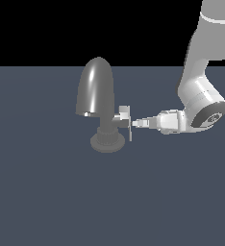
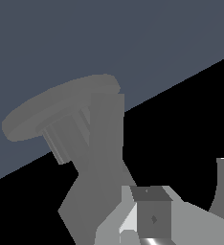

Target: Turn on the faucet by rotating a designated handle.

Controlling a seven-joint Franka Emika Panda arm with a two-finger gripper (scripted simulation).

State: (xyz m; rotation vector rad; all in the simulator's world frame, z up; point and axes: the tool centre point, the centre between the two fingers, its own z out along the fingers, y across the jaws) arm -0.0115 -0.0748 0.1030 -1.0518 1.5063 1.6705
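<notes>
Dark slate bench (image 1: 47, 202) lying bare | claw (image 1: 136, 123), spread unreadable, pointing at handle (image 1: 126, 121) from exterior view's right, seemingly touching its bar | faucet (image 1: 96, 93) rising left of handle | advice: be pressing the bar's end, sweeping around the stub.

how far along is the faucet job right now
Done: the approach. In the exterior view the pincer has reached the handle on the exterior view's right of the faucet, its tip right at the flat pale bar. In hand: making contact; whether it already touches, and whether the pincer is open or shut, cannot be told. Left: the rotation itself; nothing here shows that the handle has turned.
</notes>
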